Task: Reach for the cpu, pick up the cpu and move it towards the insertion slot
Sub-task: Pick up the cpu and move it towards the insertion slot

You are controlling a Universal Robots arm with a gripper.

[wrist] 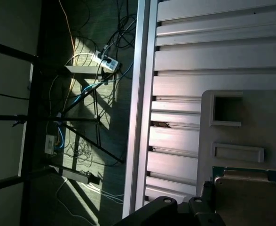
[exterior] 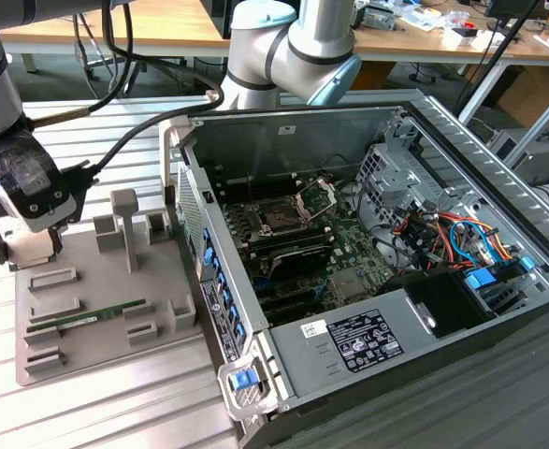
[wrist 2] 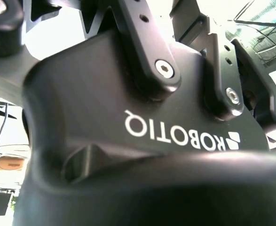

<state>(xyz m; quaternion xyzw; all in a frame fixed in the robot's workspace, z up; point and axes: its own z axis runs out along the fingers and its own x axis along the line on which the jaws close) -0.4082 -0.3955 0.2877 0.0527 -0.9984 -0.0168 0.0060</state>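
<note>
Cpu [wrist: 246, 200], a pale square edged in green, is held above the grey fixture tray [exterior: 101, 281] at the exterior view's left, gripped by the end effector [exterior: 20, 241]. Further right on that tray rests a green memory stick [exterior: 87, 318]. The insertion slot [exterior: 279, 218] sits well apart inside the open computer case [exterior: 349, 131].

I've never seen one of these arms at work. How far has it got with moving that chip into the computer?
Early on. Reaching looks done: the gripper hangs over a corner of the grey tray. It has gripped the cpu. The carry is left: the insertion slot in the open computer case looks dark and empty, its metal frame lifted.
</note>
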